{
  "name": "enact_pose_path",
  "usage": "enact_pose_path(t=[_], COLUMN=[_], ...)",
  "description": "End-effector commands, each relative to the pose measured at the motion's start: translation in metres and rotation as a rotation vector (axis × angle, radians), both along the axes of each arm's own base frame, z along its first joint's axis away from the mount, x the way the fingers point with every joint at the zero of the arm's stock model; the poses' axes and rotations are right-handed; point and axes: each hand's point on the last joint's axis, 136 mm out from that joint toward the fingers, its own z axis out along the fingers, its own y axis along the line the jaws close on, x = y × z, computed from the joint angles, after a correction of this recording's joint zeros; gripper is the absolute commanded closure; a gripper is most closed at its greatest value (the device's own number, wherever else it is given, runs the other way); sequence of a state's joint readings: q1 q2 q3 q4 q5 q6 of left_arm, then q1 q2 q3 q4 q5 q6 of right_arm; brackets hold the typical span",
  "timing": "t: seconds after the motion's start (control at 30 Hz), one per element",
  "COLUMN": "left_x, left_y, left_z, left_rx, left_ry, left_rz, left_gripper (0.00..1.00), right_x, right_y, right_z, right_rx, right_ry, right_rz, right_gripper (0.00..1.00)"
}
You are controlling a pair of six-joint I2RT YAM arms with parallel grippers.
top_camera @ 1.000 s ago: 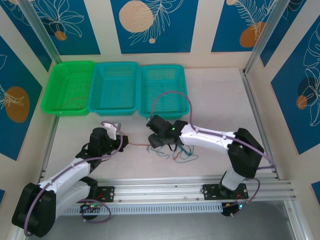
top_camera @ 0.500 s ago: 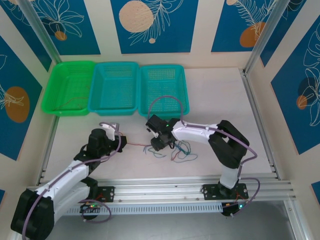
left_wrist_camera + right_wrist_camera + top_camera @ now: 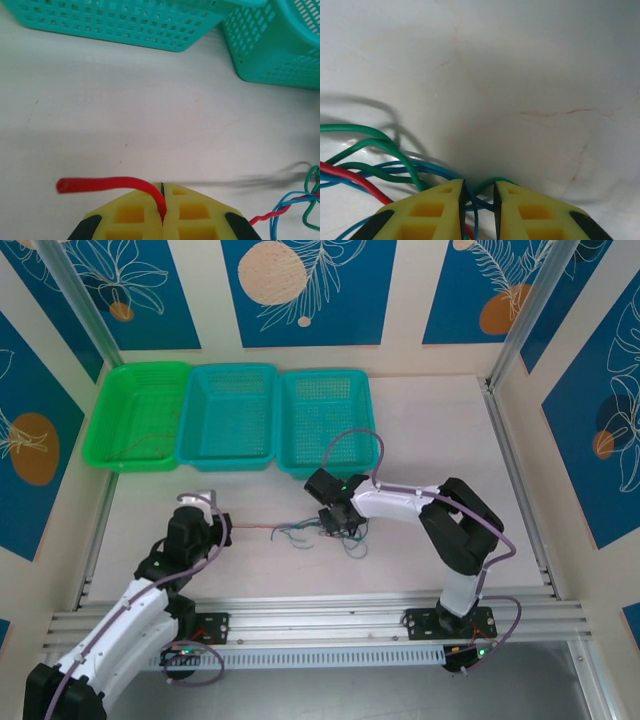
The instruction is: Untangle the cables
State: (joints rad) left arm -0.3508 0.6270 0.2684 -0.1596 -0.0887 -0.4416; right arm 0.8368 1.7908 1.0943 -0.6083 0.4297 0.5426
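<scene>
your left pincer (image 3: 162, 189) is clamped shut on the red cable (image 3: 102, 184), which runs taut to the tangle. the right pincer (image 3: 479, 190) is nearly closed on the green and blue cables (image 3: 380, 150) mid-surface. pull slowly and low, watching for snags. the white surface (image 3: 430, 440) has three baskets (image 3: 225, 462) at its far edge, below blue patterned walls (image 3: 350, 310).

Lab robot cell: aluminium rails (image 3: 330, 615), patterned panels (image 3: 335, 300).
</scene>
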Motion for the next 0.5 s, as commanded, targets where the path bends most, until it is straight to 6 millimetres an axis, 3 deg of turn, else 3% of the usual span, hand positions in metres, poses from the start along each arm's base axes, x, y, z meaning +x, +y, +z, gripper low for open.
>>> enact_pose_path(t=[0.0,0.13,0.2,0.3,0.37,0.47], left_x=[0.008,0.008,0.01,0.017,0.019,0.019], left_y=[0.046,0.052,0.046,0.007,-0.02,-0.035], left_z=[0.011,0.007,0.005,0.013,0.022,0.023], left_rx=[0.107,0.116,0.092,-0.028,-0.127,-0.145], left_ry=[-0.018,0.017,0.012,-0.068,-0.132,-0.137], left_rz=[0.214,0.248,0.222,0.033,-0.097,-0.176], left_gripper=[1.0,1.0,1.0,1.0,1.0,1.0], right_x=[-0.025,-0.025,-0.024,-0.025,-0.025,-0.02], right_y=[-0.08,-0.097,-0.094,-0.058,-0.024,0.012], right_z=[-0.015,-0.011,-0.006,0.009,0.031,0.062], right_rx=[-0.284,-0.306,-0.272,-0.12,0.016,0.168], right_ry=[0.08,0.076,0.068,0.066,0.043,-0.003], right_rz=[-0.133,-0.213,-0.205,-0.077,0.015,0.089], right_gripper=[0.77,0.77,0.76,0.68,0.58,0.49])
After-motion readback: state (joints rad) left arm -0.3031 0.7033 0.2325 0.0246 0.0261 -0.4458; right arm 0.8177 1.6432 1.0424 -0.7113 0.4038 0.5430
